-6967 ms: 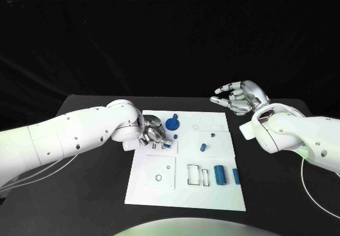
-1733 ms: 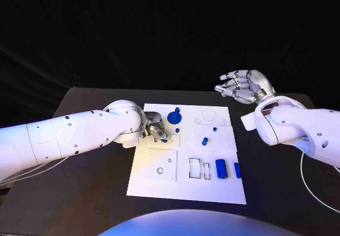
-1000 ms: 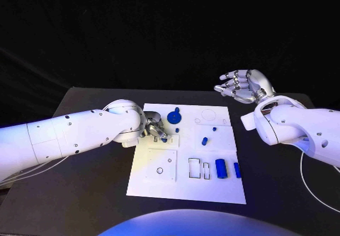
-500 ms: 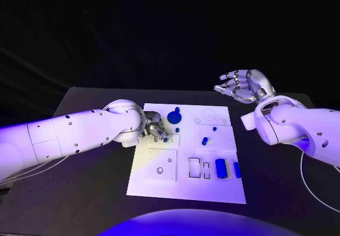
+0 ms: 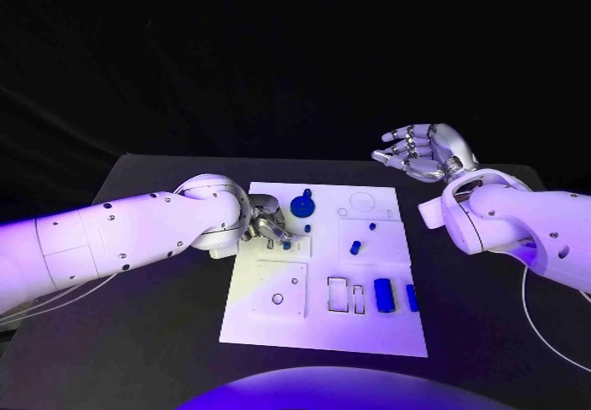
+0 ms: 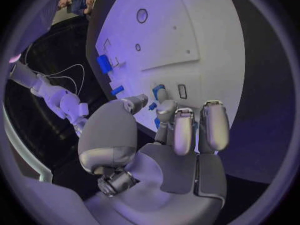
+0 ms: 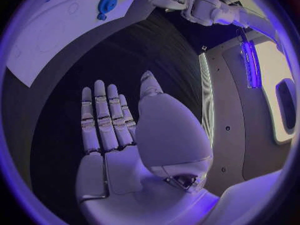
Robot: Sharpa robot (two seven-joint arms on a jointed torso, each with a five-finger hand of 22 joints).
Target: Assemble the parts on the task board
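We keep the left hand (image 5: pixel 269 227) at the small blue part (image 6: pixel 159 91) upright in a slot of the task board (image 5: pixel 277 325) and press gently, while the right hand (image 5: pixel 421 152) waits open, holding nothing.

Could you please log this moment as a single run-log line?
left hand: fingers on small blue part, grip unclear | right hand: raised off task board, holds nothing | round blue part: on board
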